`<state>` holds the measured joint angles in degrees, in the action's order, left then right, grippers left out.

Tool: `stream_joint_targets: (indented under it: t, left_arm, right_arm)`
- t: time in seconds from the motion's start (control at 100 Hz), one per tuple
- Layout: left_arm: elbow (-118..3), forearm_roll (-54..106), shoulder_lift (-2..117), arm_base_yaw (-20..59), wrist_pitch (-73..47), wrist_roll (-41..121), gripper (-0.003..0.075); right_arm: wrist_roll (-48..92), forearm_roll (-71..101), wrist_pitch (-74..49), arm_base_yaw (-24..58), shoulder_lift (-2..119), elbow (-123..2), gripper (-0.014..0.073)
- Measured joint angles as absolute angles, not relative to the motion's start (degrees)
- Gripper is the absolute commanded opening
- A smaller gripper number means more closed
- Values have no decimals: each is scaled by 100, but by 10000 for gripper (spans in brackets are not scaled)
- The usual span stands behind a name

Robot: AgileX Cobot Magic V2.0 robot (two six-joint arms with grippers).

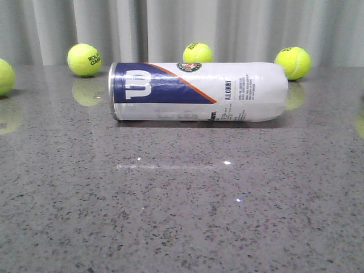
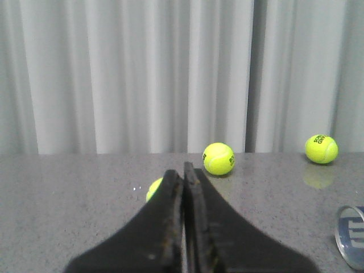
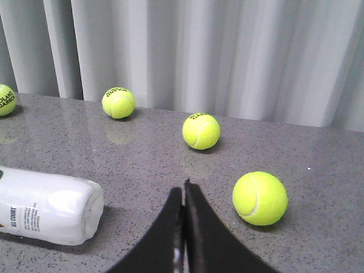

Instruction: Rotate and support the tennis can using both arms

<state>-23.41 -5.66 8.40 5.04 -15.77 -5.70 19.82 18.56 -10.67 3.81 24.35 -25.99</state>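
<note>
The tennis can [image 1: 196, 91] lies on its side across the grey table, silver rim to the left, clear base to the right, navy panel with a white "W" facing me. Neither gripper shows in the front view. My left gripper [image 2: 183, 170] is shut and empty; the can's silver rim end [image 2: 351, 236] shows at the edge of the left wrist view, apart from it. My right gripper [image 3: 183, 190] is shut and empty; the can's clear base end [image 3: 48, 209] lies apart to one side of it.
Yellow-green tennis balls lie around: three behind the can [image 1: 85, 60] [image 1: 197, 53] [image 1: 293, 62] and one at the far left edge [image 1: 4, 77]. One ball [image 3: 260, 198] lies close beside my right gripper, another [image 2: 153, 189] is partly hidden behind my left fingers. A grey curtain hangs behind the table.
</note>
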Motion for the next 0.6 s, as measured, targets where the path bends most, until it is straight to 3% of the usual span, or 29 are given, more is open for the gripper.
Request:
stream_joint_targets:
  t: [0.27, 0.6]
  left_arm:
    - [-4390, -240, 2724, 504, -3733, -582, -21]
    - [-4809, -81, 4117, 504, -4230, -593, -20]
  right_arm:
    - [1982, 1856, -1067, 381, 2435, -2599, -68]
    - [1982, 1856, -1067, 381, 2435, -2599, -68]
